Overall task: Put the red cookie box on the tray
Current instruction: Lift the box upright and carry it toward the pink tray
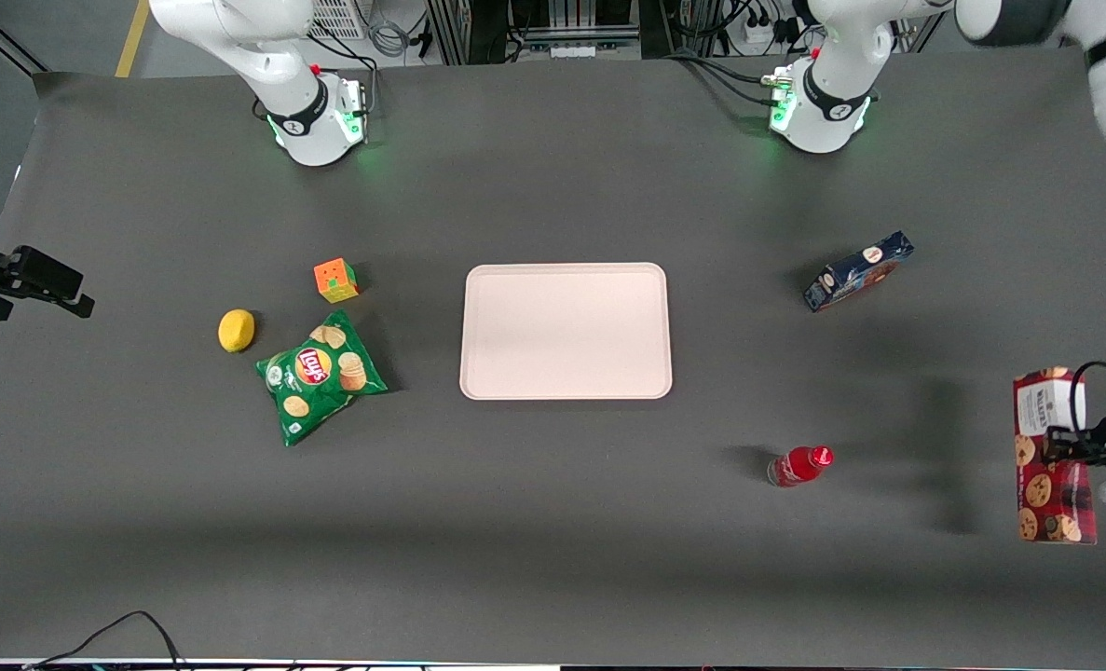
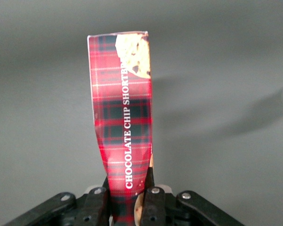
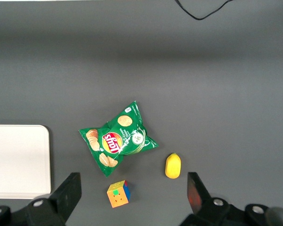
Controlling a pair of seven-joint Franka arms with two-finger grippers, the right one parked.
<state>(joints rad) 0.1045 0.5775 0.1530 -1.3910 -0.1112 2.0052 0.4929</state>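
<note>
While our gripper (image 2: 127, 200) clamps the red cookie box (image 1: 1054, 457) at the working arm's end of the table, well apart from the tray (image 1: 566, 275), we have yet to carry and place it.

Pincer (image 2: 127, 195) w/ red cookie box (image 1: 1054, 457) at working arm's end, well apart from tray (image 1: 566, 331).
</note>
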